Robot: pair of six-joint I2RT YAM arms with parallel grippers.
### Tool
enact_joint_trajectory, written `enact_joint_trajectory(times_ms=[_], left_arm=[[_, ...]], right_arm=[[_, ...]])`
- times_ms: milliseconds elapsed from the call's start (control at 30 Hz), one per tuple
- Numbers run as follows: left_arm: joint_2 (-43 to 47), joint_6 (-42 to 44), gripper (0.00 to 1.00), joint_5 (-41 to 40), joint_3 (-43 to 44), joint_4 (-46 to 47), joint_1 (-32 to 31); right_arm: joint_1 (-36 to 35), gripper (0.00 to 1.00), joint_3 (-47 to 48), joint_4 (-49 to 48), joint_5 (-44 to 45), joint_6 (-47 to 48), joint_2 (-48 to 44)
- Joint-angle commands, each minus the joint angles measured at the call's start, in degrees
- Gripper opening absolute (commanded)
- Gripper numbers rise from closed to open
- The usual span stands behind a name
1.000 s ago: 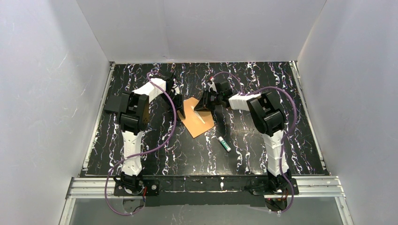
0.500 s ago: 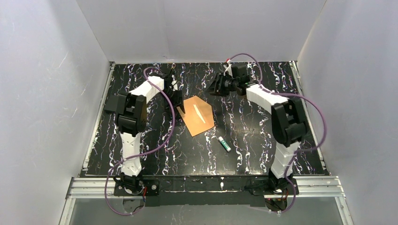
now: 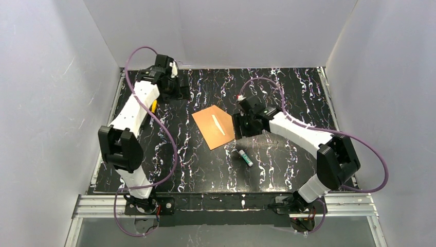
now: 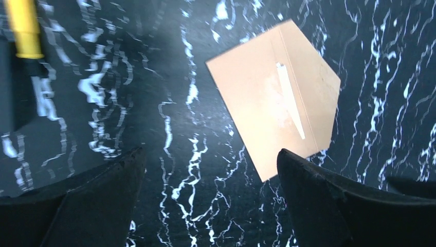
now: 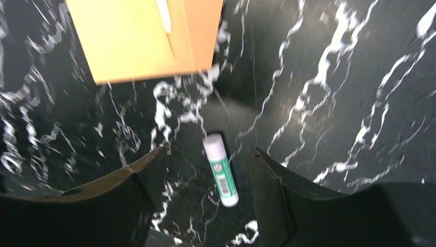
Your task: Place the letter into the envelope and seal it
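The orange-brown envelope lies flat mid-table, its pointed flap spread out beyond a crease, with a thin white strip beside that crease. The letter is hidden; no cream sheet shows in any view. My left gripper hangs open at the back left, well away from the envelope, with nothing between its fingers. My right gripper is open just right of the envelope, hovering over a green-and-white glue stick on the table.
The glue stick lies a little nearer than the envelope's near corner. A yellow-handled tool lies by the left edge beside a dark flat piece. White walls enclose the black marbled table.
The left arm pulled away from the envelope to the back left and opened wide. The right gripper swung back, then came forward beside the envelope over the glue stick, opening.
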State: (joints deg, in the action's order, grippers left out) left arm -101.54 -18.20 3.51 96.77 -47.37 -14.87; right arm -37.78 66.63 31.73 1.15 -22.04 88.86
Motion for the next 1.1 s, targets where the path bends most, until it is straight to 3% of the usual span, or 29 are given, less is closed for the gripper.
enact_joint_trajectory(times_ms=[0,233,433,667,800,933,1067], left_arm=[[5.60,-1.10,0.98,-7.32,-0.79,0.78,2.76],[10.24,-5.09,0.98,-6.10,-5.41,5.17,5.57],[11.21,-4.02,0.97,2.39,-6.96,7.14,5.93],[12.41,-1.85,0.98,4.85,-7.36,7.61,5.91],[13.08,-1.80,0.98,6.58,-7.83,8.22,5.91],[13.55,-2.23,0.98,9.08,-8.60,9.07,5.91],[14.57,-4.63,0.97,15.41,-11.11,12.21,5.91]], right_arm=[[-4.90,0.68,-1.59,11.56,8.09,1.05,-0.76],[-9.01,0.66,-3.21,12.83,7.69,3.87,3.78],[-9.24,0.60,-3.00,9.59,3.53,6.41,7.99],[-9.15,0.40,-3.93,5.03,3.16,6.17,10.25],[-8.96,0.35,-5.21,2.79,0.78,5.18,10.91],[-8.10,0.16,-7.01,0.68,-0.79,3.87,9.93],[-3.86,0.13,-6.70,-2.32,-1.92,1.04,3.80]])
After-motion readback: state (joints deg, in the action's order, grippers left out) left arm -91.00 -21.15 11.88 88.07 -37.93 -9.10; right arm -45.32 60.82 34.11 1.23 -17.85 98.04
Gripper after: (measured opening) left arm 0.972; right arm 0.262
